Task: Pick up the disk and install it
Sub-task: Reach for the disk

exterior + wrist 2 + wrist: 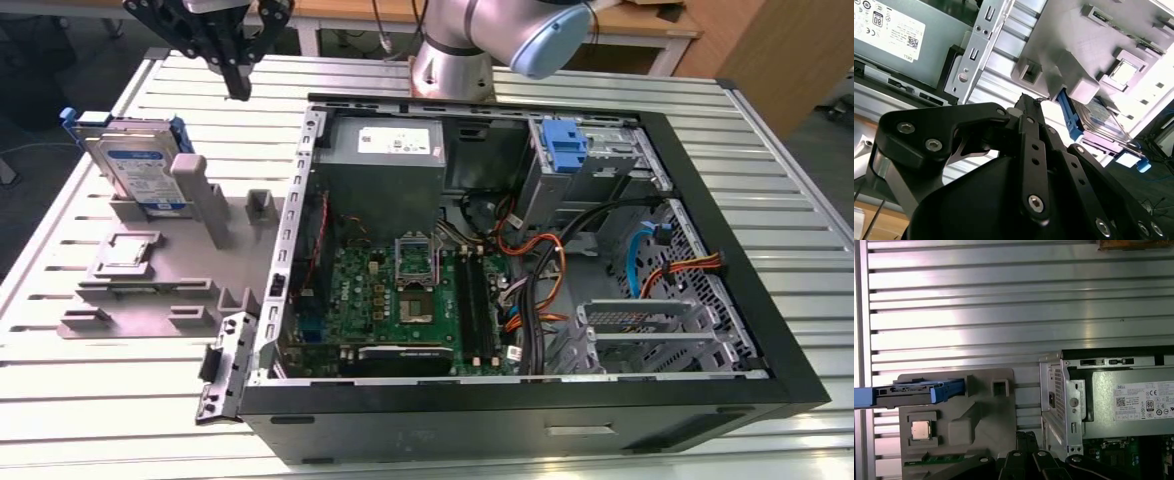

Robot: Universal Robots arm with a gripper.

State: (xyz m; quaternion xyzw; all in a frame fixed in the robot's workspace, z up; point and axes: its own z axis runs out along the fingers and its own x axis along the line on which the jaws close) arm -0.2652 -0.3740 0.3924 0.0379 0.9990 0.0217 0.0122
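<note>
Gripper (240, 90), jaws closed and empty, hangs above the tabletop (134, 410); the disk (140, 170) stands on edge below, toward the exterior view's left, long axis upright.

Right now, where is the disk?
In the exterior view the disk stands on edge in the grey holder at the view's left, outside the case.
</note>
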